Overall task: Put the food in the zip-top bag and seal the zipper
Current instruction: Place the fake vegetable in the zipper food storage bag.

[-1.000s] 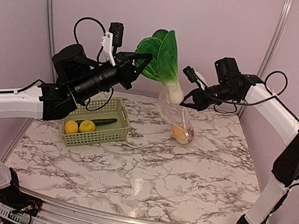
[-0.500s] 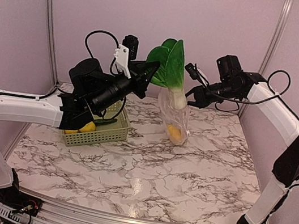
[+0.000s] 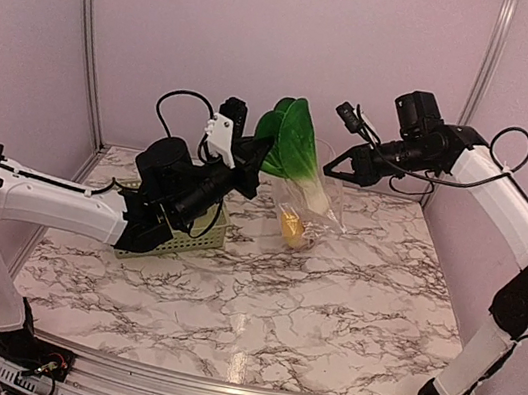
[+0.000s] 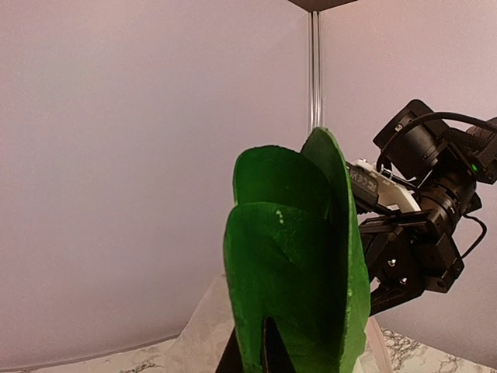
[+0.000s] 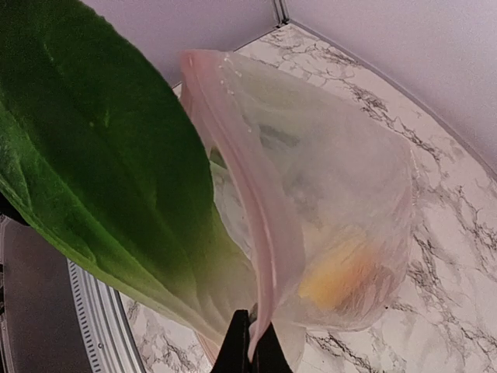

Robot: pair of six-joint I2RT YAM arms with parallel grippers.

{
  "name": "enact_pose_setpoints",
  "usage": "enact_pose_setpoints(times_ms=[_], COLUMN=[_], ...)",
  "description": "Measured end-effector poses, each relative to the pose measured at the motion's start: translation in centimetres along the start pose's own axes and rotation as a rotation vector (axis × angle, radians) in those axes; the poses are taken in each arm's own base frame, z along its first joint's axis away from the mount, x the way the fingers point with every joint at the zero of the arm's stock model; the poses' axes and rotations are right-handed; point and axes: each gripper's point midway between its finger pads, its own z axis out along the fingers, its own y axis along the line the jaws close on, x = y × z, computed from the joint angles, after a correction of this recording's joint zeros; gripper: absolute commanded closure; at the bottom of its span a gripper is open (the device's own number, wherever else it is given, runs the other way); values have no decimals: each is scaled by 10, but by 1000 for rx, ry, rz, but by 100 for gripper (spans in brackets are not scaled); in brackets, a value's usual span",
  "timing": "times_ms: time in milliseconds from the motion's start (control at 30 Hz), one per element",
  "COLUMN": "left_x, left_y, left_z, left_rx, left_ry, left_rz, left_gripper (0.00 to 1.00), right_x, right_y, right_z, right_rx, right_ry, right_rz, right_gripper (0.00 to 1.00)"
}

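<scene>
The bag (image 3: 314, 216) hangs from a single pinch: the right tool (image 5: 247, 343) is clenched on the zipper (image 5: 248, 210) at one spot, so the rest of the mouth sags and is only partly spread. The left tool (image 3: 255, 156), just left of the bag, is clenched on the leaves of the bok choy (image 3: 293, 147), whose white stem seems already inside the mouth while the broad leaves stand above it.

The leaves look wider than the opening. Pushed down, they could catch the rim and drag the strip out of the right tool's pinch, dropping the bag to the desk (image 3: 326, 309). Let go too early, the top-heavy bok choy could tip over the rim and fall beside the bag. A leaf left across the strip would stop it sealing.

Count: one bag, one bok choy, one orange fruit (image 3: 289, 228) at the bag's bottom, one basket (image 3: 209, 234) left of the bag. The left arm hides whatever the basket holds, so nothing there can be counted.
</scene>
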Motion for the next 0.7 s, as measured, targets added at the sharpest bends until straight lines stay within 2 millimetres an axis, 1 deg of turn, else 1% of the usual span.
enact_pose_setpoints(times_ms=[167, 267, 333, 400, 467, 567, 633, 700], left_x=[-14, -14, -11, -8, -3, 11, 18, 25], left_y=[3, 9, 9, 5, -2, -16, -22, -25], left_z=[6, 7, 11, 20, 30, 41, 45, 45], left_rx=[-30, -67, -79, -89, -94, -105, -122, -134], left_ry=[-47, -65, -69, -74, -74, -61, -49, -34], left_rz=[-14, -23, -21, -3, 28, 95, 130, 147], left_gripper=[100, 100, 100, 100, 100, 100, 100, 100], right_x=[0, 2, 4, 4, 4, 6, 6, 5], right_y=[0, 0, 1, 2, 3, 1, -3, -8], right_z=[0, 2, 3, 3, 3, 1, -1, -5], right_rx=[-4, -9, -16, -23, -29, -28, -20, -14], right_ry=[-2, 1, 5, 4, 3, 6, 3, -4], right_rz=[0, 4, 11, 13, 19, 45, 66, 88], right_gripper=[100, 100, 100, 100, 100, 100, 100, 100])
